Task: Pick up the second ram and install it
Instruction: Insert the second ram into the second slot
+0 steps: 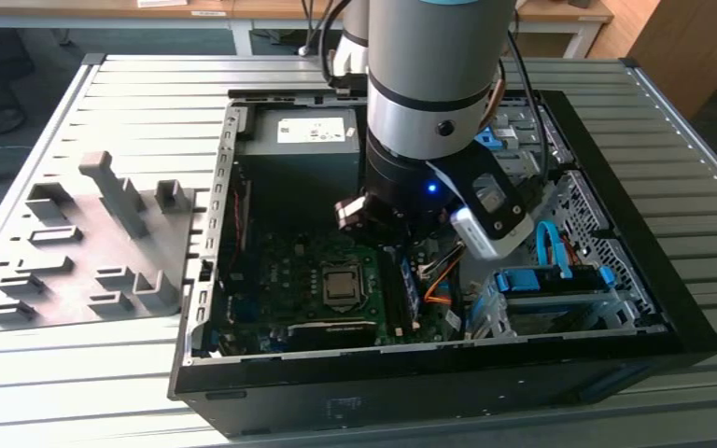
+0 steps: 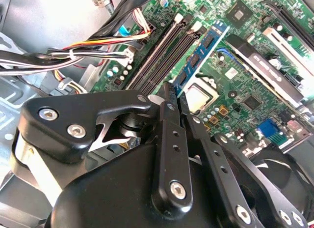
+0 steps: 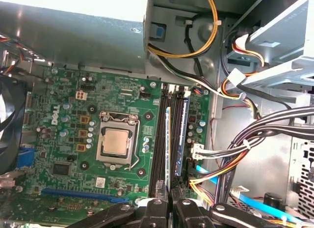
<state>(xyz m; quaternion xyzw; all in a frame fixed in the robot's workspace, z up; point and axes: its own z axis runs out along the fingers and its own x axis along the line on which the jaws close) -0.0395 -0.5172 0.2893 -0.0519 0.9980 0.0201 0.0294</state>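
— Where is the claw (image 2: 169, 98), and what has it got?

— Over the memory slots (image 3: 169, 139) beside the CPU socket (image 3: 117, 142). Its fingers are pinched nearly together on the top edge of the second ram (image 2: 196, 58).

— How does the stick lie?

— Edge-up, straight out from the fingertips, its long axis along the slots, held above them on the socket side of the other stick.

Exterior view high above open computer case (image 1: 657, 317), both wrist views close over motherboard (image 3: 64, 134).
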